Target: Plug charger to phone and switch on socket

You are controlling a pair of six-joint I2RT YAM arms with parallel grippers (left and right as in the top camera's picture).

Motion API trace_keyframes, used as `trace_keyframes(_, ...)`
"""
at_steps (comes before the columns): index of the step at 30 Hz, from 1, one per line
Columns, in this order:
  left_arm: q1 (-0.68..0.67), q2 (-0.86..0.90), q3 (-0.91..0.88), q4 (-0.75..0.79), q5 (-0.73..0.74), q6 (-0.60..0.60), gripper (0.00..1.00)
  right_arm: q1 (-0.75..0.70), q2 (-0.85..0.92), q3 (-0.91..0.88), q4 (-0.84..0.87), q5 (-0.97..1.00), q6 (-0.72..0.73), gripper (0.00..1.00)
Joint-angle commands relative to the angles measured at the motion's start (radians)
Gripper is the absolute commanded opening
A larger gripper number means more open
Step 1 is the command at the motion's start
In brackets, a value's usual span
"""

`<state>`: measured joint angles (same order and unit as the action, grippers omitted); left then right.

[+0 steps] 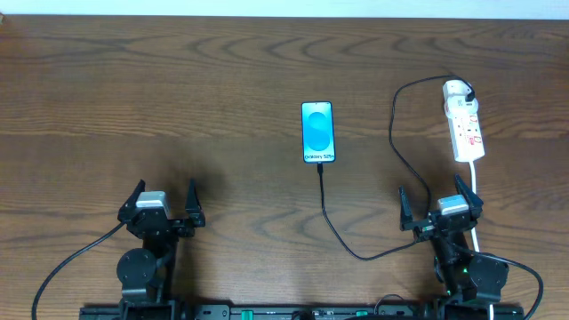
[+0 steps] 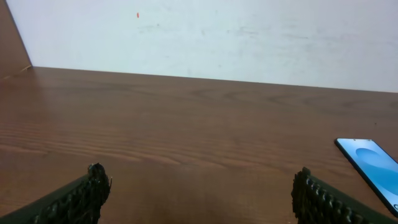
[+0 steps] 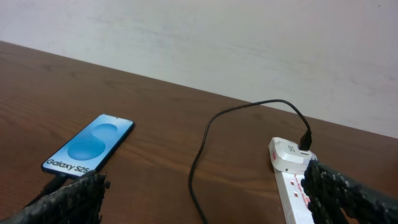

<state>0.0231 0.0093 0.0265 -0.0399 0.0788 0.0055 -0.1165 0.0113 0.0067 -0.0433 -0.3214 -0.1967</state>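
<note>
The phone lies flat at mid-table, its cyan screen lit; it also shows in the right wrist view and at the left wrist view's right edge. The black charger cable runs from the phone's near edge, curves past my right gripper and loops up to the white socket strip. Whether its connector sits in the phone I cannot tell. My left gripper is open over bare wood, left of the phone. My right gripper is open and empty, just short of the strip.
A rounded white plug sits at the strip's far end. A white cord runs from the strip's near end past my right arm. A white wall rises behind the table's far edge.
</note>
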Motion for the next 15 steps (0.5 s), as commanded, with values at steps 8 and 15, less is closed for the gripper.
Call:
trace_keyframes(8, -0.001, -0.004, -0.023, -0.026, 0.007, 0.02, 0.95, 0.011, -0.006, -0.002, -0.005, 0.002, -0.01, 0.99)
trace_keyframes(15, -0.001, -0.004, -0.023, -0.025, 0.007, 0.02, 0.95, 0.003, -0.007, 0.006, -0.011, -0.006, -0.001, 0.99)
